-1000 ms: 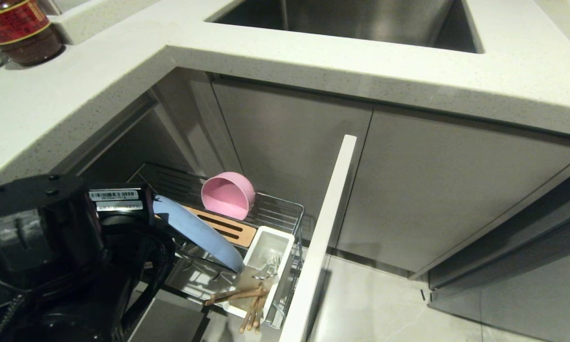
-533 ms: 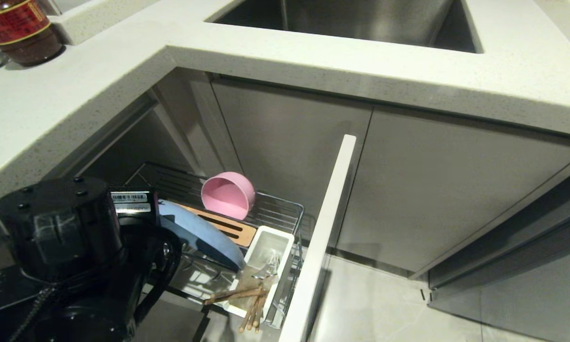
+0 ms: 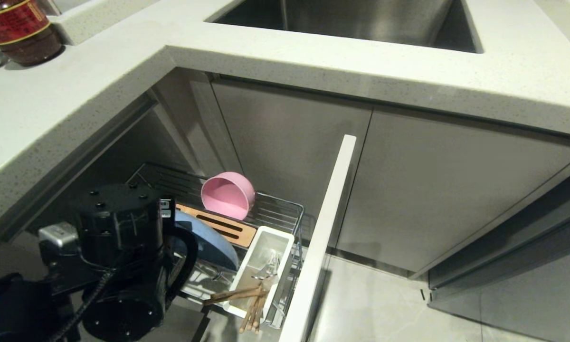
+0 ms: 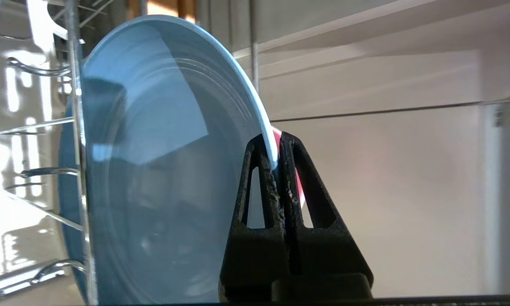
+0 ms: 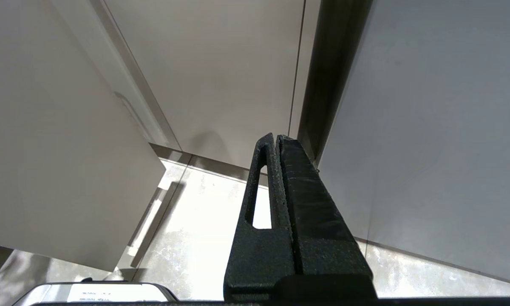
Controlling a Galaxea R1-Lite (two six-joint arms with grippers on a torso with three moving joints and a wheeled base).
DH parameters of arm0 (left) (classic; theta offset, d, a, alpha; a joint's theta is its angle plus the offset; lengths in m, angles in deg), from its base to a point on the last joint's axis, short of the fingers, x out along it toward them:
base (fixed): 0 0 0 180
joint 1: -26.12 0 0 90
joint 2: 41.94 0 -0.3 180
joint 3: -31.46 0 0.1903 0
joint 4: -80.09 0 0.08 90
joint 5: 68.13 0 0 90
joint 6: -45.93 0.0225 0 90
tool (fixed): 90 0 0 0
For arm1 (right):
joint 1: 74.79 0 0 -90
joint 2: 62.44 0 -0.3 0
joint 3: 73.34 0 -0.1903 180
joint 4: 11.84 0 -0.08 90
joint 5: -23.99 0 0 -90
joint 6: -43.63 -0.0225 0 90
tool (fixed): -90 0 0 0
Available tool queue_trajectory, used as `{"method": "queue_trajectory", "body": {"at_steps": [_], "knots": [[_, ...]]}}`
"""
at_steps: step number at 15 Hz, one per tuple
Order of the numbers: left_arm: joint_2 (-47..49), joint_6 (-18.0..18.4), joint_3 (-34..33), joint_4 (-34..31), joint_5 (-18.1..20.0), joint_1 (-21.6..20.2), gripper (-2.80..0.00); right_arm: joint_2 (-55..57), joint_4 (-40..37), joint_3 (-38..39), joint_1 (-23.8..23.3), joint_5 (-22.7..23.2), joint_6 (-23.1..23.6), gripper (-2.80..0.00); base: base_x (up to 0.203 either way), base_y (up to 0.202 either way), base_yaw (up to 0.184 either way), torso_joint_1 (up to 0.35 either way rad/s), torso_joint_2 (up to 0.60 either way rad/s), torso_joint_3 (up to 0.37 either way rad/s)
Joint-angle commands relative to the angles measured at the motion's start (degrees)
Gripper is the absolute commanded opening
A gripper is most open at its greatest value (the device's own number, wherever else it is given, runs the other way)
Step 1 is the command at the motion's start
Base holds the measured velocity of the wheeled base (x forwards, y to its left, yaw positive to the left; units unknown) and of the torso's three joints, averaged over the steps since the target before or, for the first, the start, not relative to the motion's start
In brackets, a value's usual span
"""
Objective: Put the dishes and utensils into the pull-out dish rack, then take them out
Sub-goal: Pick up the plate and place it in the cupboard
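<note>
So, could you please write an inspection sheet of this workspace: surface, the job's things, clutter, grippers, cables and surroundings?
Surface: pale speckled countertop, steel sink set into it.
Job's things: pull-out dish rack open; pink bowl on its side at the back; blue plate on edge among the wire pegs; chopsticks and fork in the white utensil cup.
Clutter: red-labelled jar at the countertop's far left.
Grippers: left gripper shut on the plate's rim; right gripper shut, empty, parked above the floor.
Cables: black cable looped along the left arm.
Surroundings: grey cabinet doors, light floor.
</note>
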State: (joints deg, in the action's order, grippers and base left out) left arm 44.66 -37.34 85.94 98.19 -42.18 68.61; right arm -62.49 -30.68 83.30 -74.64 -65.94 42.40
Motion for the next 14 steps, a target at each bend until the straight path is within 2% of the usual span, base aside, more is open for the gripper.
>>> {"method": "queue_trajectory", "body": {"at_steps": [1,6,9,10,14], "knots": [[1.7,-0.5,0.0,0.3,-0.4,-0.2,-2.80,0.0,0.0,1.5,0.0,0.0,0.0,-2.80,0.000,0.000,0.000,0.000,0.00,0.000],[1.0,-0.3,0.1,0.2,-0.4,-0.1,-2.80,0.0,0.0,1.5,0.0,0.0,0.0,-2.80,0.000,0.000,0.000,0.000,0.00,0.000],[0.4,1.5,0.5,0.3,-0.3,0.2,-2.80,0.0,0.0,1.5,0.0,0.0,0.0,-2.80,0.000,0.000,0.000,0.000,0.00,0.000],[0.5,1.5,0.5,0.2,-0.3,0.1,0.00,0.0,0.0,1.5,0.0,0.0,0.0,-2.80,0.000,0.000,0.000,0.000,0.00,0.000],[0.4,1.6,0.5,0.2,-0.4,0.2,0.00,0.0,0.0,1.5,0.0,0.0,0.0,-2.80,0.000,0.000,0.000,0.000,0.00,0.000]]}}
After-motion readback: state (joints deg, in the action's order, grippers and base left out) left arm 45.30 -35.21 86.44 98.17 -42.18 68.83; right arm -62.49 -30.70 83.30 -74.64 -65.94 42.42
